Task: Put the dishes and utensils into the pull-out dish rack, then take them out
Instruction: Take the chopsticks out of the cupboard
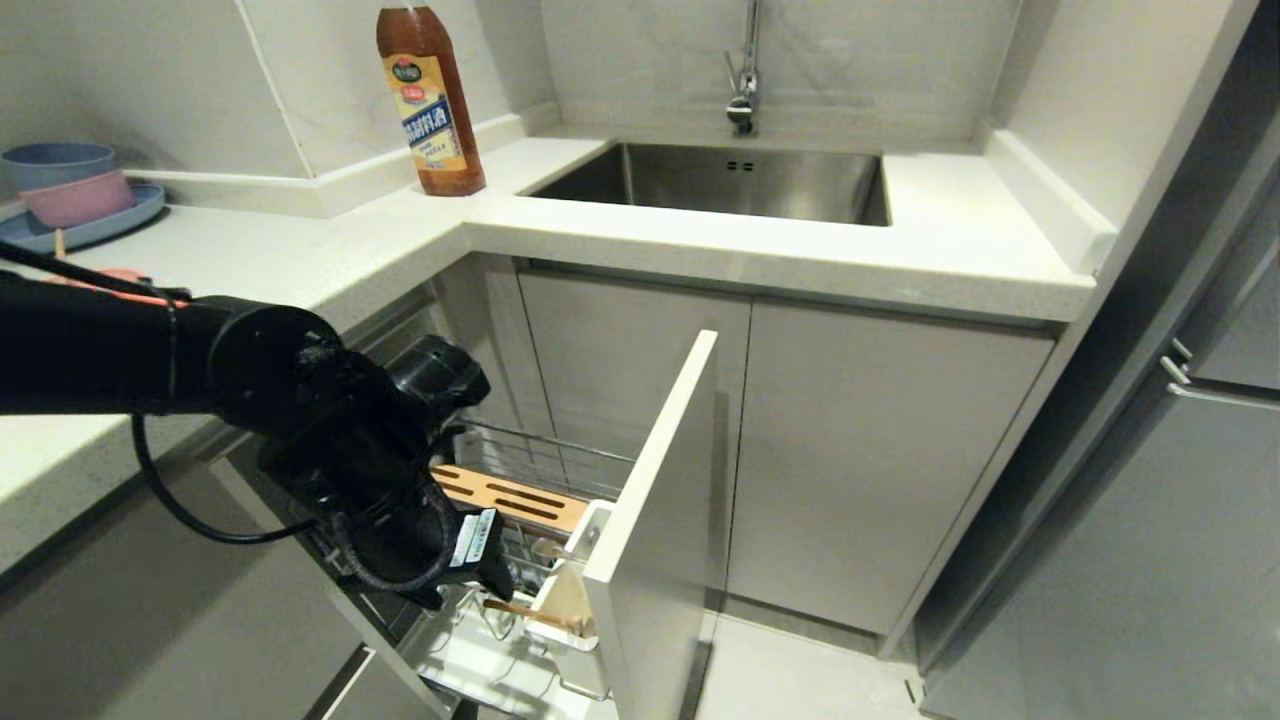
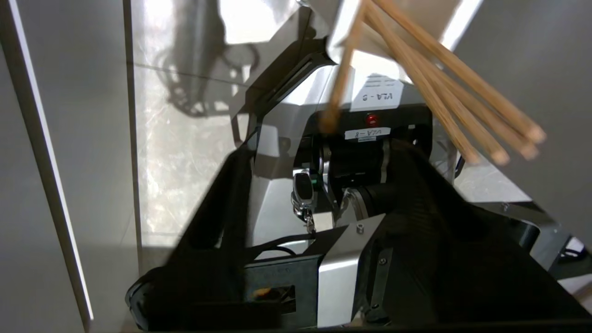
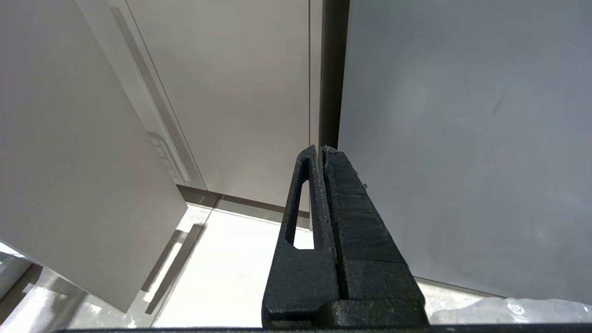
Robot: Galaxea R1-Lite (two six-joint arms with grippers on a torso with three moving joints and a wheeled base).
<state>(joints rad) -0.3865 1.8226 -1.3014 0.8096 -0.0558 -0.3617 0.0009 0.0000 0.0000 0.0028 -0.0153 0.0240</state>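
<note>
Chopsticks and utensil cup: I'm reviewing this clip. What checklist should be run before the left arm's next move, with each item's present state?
1. Chopsticks are inside the white utensil cup: ok, they lean in it.
2. Left gripper is clear of the chopsticks: ok, its fingers are apart with nothing between them.
3. Pull-out dish rack is drawn fully out: ok.
4. Fork is in the cup: cannot tell, because the left arm covers much of the rack.
5. Pink plate is reachable on the counter: cannot tell, only an edge shows behind the arm.
6. Right gripper is parked away from the rack: ok, shut and empty.
</note>
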